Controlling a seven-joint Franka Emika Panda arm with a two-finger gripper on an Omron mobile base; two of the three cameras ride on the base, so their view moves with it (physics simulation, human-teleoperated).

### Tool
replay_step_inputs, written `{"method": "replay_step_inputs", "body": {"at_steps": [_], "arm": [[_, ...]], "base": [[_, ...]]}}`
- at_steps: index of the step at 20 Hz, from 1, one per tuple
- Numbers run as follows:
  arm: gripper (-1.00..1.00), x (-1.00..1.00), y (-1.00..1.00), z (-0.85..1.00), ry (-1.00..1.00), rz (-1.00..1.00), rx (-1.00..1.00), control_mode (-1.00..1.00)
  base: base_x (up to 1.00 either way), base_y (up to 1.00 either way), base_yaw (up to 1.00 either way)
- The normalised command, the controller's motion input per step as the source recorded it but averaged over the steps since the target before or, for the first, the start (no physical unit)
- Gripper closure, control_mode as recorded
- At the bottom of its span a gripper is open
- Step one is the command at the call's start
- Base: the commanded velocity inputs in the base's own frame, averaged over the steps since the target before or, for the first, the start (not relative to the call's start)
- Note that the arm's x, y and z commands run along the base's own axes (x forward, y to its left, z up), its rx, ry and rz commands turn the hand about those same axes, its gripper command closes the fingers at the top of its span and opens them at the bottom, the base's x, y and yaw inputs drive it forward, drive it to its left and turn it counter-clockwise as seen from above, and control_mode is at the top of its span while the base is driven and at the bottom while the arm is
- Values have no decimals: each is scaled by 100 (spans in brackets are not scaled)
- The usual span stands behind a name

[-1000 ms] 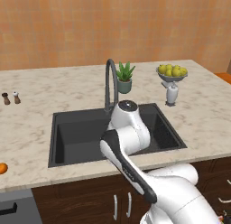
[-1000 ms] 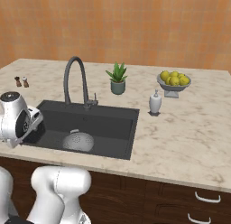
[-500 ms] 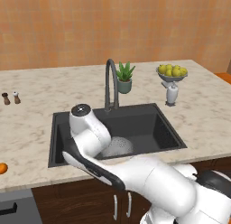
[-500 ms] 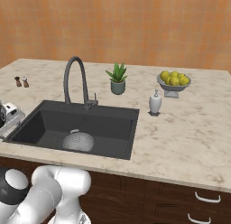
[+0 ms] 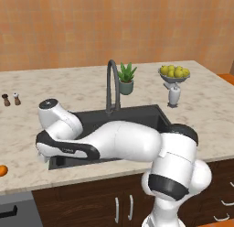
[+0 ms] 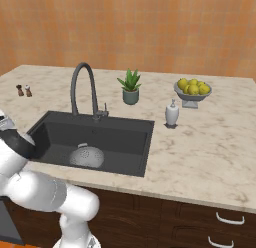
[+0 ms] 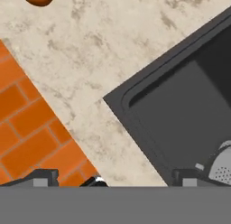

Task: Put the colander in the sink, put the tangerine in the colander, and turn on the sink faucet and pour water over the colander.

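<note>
Since a second ago the white arm has swung from over the basin's middle out past its left edge; the base views are unshifted. Arm now lies low and stretched across the front of the large rectangular matte black sink (image 5: 137, 116), wrist bent down over the counter at the sink's 9 o'clock corner. Two-finger gripper (image 7: 115, 178): dark tips barely rise at the bottom of the hand view, set far apart, nothing between them; jaws wide and empty.

Beige speckled stone counter (image 6: 200, 157) surrounds the sink. In the basin, toward its front middle, sits the round silver-grey perforated metal colander (image 6: 86, 156), lying dome-up by the look of it, loop handle at 12 o'clock; nothing on it. Tall dark grey gooseneck faucet (image 6: 82, 89) stands at the sink's back rim, no water running.

Footed grey bowl (image 6: 192, 96) heaped with yellow-green fruit at the counter's 2 o'clock. Small round bright orange tangerine (image 5: 2, 170) rests on the counter well left of the sink; in the hand view it shows at 11 o'clock, smooth and glossy.
</note>
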Motion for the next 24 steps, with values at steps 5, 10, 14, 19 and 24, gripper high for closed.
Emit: {"method": "replay_step_inputs", "body": {"at_steps": [5,10,14,19,24], "arm": [[-100,5,87,-6,6,-31,1,-100],[-100,-23,45,-20,-1,-21,5,-100],[-100,-4,35,-2,-3,-25,10,-100],[-100,-6,26,-7,-2,-23,17,-100],[-100,-11,20,-35,-2,-13,17,-100]], "base": [[0,0,0],[0,0,0],[0,0,0],[0,0,0],[0,0,0]]}}
